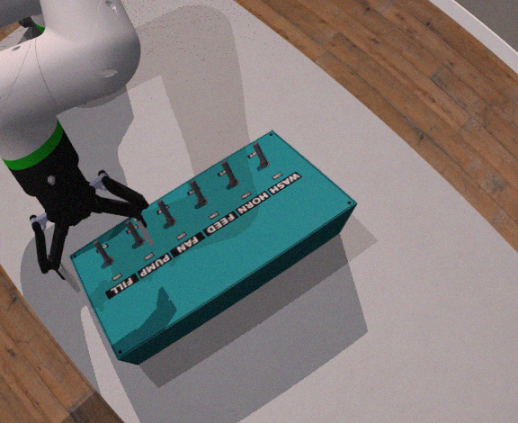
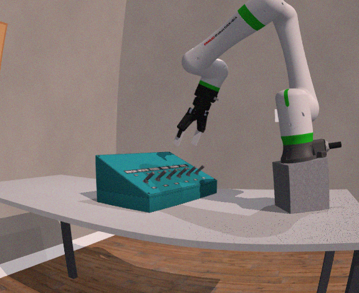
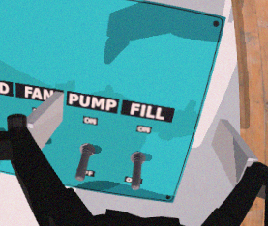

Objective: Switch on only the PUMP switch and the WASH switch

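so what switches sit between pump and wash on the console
Three switches: FAN, FEED and HORN, in that order from the PUMP switch to the WASH switch. The top view shows the whole row.

The top view looks steeply down from overhead, near, on the console [image 1: 232,255] lying slantwise from 8 to 2 o'clock. The exterior view stands far off at surface [image 2: 204,227] height, facing the console's [image 2: 135,189] sloped face. The wrist view looks close down past the tool [image 3: 137,150] at the PUMP and FILL labels, shared with the top view.
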Robot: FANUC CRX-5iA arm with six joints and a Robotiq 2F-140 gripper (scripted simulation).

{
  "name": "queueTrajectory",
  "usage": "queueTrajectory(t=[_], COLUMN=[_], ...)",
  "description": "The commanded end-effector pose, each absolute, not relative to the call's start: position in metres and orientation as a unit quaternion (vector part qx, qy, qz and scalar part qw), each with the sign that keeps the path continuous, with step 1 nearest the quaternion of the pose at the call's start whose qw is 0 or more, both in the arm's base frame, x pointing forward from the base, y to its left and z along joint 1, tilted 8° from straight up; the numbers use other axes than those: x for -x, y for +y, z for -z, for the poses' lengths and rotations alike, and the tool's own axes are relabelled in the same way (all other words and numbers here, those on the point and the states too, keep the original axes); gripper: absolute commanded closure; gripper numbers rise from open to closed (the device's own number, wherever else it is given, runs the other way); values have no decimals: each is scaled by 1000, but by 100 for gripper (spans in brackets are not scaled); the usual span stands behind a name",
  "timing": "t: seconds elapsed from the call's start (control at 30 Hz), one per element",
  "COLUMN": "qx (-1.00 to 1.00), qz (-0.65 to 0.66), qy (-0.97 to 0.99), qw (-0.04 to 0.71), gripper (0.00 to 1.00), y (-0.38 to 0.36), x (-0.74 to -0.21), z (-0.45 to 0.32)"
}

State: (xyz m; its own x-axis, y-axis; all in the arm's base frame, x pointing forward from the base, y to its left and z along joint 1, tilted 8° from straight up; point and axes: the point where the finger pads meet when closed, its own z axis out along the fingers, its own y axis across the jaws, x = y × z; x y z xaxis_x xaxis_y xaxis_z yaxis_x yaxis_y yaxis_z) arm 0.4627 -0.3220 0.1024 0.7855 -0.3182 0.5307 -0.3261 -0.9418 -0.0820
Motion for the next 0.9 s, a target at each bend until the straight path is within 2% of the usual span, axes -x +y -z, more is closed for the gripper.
queueTrajectory(t=[0.0,0.87], qx=[-945,-945], qz=[-280,-280], qy=[-170,-170], qw=[6,6], gripper=[0,0], y=[-329,-335], x=[-460,-459], z=[-102,-101])
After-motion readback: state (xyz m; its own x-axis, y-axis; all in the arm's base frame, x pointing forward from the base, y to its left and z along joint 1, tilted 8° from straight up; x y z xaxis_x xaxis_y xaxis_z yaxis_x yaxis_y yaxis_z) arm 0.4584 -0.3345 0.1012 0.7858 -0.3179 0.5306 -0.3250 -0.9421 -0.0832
